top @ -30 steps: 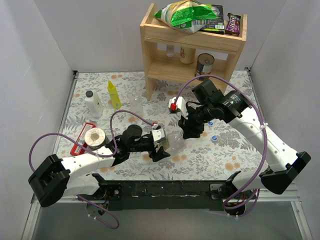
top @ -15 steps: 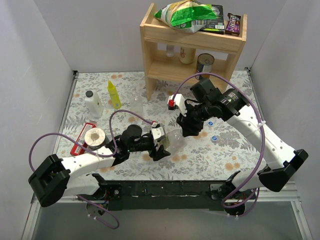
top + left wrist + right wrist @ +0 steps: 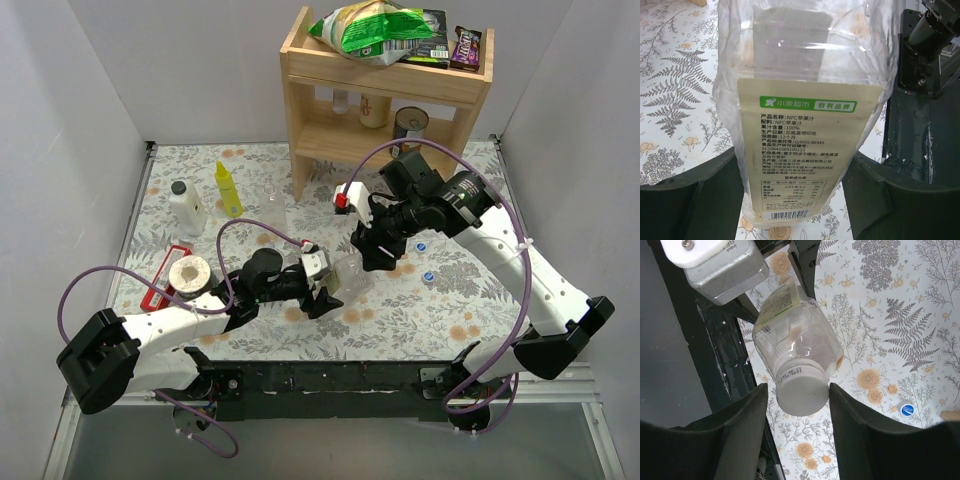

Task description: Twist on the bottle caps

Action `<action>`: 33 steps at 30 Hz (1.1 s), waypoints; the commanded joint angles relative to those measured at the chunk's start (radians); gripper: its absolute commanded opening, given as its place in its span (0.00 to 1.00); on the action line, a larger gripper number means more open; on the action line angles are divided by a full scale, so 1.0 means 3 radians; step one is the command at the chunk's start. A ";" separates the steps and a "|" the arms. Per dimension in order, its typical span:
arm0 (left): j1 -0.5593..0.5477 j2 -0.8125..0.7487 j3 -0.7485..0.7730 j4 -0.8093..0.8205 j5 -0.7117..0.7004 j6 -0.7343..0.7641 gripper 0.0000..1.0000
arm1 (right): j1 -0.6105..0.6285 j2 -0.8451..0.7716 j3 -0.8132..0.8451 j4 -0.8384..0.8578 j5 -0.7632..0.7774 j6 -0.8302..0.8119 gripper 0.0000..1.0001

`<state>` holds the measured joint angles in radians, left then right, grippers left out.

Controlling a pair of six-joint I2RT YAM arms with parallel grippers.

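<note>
Pincer of left arm [image 3: 322,290] clamped on wide clear plastic bottle [image 3: 805,125]; right pincer [image 3: 799,392] flanks its round white cap [image 3: 802,399], cannot tell whether gripping.

A: Top external?
B: High at 6 o'clock, looking down toward 12 across the whole desk [image 3: 460,300].
A: Wrists?
B: Left close up on the large clear bottle [image 3: 805,125], from 9 o'clock; right near its white cap [image 3: 802,396], from 2 o'clock. Shared everywhere: that bottle.

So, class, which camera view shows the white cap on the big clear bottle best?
Right wrist: the white cap faces the camera, sitting on the bottle between two fingers. From the top camera the right gripper hides it. The left wrist shows only the bottle's labelled body.
</note>
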<state>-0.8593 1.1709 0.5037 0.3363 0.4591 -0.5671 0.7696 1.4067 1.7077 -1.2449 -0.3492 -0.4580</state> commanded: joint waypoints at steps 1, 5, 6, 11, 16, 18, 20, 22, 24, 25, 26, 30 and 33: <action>0.0016 -0.0027 0.0075 0.0163 -0.0032 -0.0032 0.00 | 0.0032 0.0005 0.0224 -0.0109 -0.0109 0.0039 0.71; 0.0011 -0.0027 0.0044 0.0137 -0.0022 -0.0043 0.00 | 0.0037 -0.0031 0.0316 -0.0156 -0.0084 0.0023 0.92; 0.0011 -0.0027 0.0044 0.0137 -0.0022 -0.0053 0.00 | 0.0037 -0.0066 0.0321 -0.0171 -0.0063 0.0023 0.93; 0.0021 -0.0063 -0.0043 0.0168 0.0100 -0.0053 0.00 | 0.0037 -0.0342 0.0204 -0.0054 -0.0074 -0.0379 0.94; 0.0037 -0.0104 -0.0089 0.0158 0.0310 0.0070 0.00 | 0.0037 -0.1149 -0.0669 0.0963 0.0045 -0.0906 0.99; 0.0052 -0.0109 -0.0058 0.0091 0.0366 0.0075 0.00 | 0.0037 -0.1095 -0.0671 0.0863 -0.0271 -0.1228 0.98; 0.0047 -0.0109 -0.0018 0.0020 0.0417 0.0095 0.00 | 0.0037 -0.0967 -0.0549 0.0699 -0.0380 -0.1265 0.98; 0.0047 -0.0119 -0.0002 -0.0021 0.0448 0.0131 0.00 | 0.0037 -0.0834 -0.0492 0.0663 -0.0487 -0.1260 0.97; 0.0047 -0.0124 0.0008 -0.0047 0.0464 0.0162 0.00 | 0.0042 -0.0803 -0.0517 0.0713 -0.0543 -0.1255 0.97; 0.0047 -0.0124 0.0013 -0.0062 0.0464 0.0172 0.00 | 0.0037 -0.0803 -0.0543 0.0734 -0.0554 -0.1255 0.96; 0.0047 -0.0119 0.0018 -0.0073 0.0464 0.0182 0.00 | 0.0042 -0.0803 -0.0584 0.0749 -0.0569 -0.1270 0.96; 0.0047 -0.0114 0.0054 -0.0057 0.0454 0.0177 0.00 | 0.0058 -0.0716 -0.0554 0.0541 -0.0732 -0.1388 0.96; 0.0047 -0.0114 0.0064 -0.0037 0.0428 0.0167 0.00 | 0.0073 -0.0640 -0.0482 0.0382 -0.0809 -0.1444 0.94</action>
<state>-0.8516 1.1687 0.4808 0.3107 0.5739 -0.5308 0.7818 1.2060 1.5219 -1.0737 -0.5163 -0.8429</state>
